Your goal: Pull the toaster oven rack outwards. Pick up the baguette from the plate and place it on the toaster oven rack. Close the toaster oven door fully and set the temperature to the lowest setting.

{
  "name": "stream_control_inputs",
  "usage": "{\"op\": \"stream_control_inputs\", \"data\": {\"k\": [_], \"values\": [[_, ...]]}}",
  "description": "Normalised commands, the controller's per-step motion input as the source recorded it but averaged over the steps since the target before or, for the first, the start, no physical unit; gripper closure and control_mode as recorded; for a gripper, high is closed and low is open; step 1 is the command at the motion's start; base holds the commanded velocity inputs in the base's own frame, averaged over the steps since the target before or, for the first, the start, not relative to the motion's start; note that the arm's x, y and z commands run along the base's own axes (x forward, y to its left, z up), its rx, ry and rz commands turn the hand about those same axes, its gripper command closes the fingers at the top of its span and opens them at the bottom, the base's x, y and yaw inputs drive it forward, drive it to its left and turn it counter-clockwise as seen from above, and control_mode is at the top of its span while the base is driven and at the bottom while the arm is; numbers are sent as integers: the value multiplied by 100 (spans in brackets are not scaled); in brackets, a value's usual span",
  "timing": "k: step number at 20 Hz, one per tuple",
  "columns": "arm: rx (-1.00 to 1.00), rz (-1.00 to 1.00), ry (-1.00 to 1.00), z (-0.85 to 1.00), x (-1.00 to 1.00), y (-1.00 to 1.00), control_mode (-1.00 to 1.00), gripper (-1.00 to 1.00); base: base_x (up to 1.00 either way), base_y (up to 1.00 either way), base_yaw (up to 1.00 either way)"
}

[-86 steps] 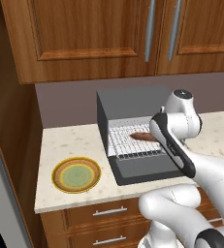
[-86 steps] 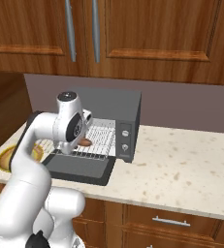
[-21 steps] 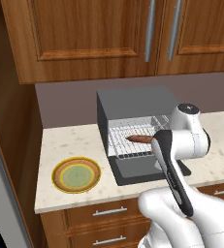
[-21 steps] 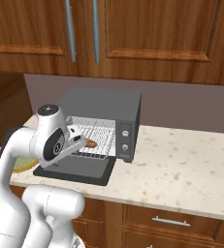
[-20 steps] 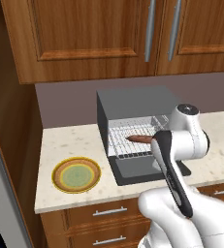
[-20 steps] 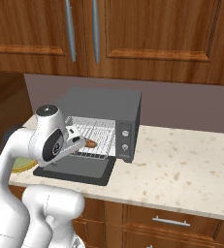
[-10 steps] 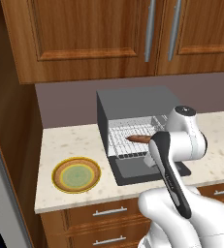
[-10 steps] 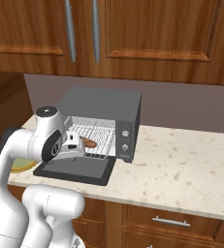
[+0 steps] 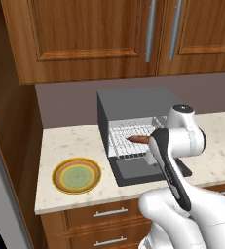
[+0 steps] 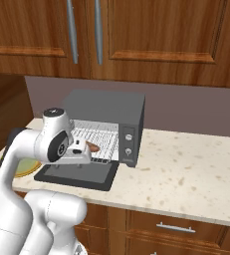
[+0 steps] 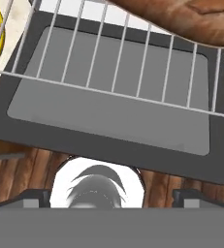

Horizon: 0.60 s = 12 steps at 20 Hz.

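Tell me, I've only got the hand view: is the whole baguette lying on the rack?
Observer: Yes. The left base view shows the baguette lying wholly on the toaster oven rack, towards its right side.
Operator: Anything on the plate?
Observer: Nothing; it sits bare on the counter, left of the toaster oven.
Operator: Where do I set the temperature?
Observer: The right base view shows two small round knobs, one above the other, right of the cavity.

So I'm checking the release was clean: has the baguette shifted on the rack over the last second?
No. The baguette lies at the same spot on the toaster oven rack, right of its middle, ahead of the toaster oven opening.
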Motion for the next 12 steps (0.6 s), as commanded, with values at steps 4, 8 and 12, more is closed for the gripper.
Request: {"op": "stream_control_inputs", "data": {"k": [4, 8, 12], "values": [[0, -1, 0, -34, 0, 0, -100, -100, 0, 0, 0], [0, -2, -1, -28, 5, 0, -100, -100, 0, 0, 0], [4, -4, -8, -15, 13, 0, -100, -100, 0, 0, 0]]}}
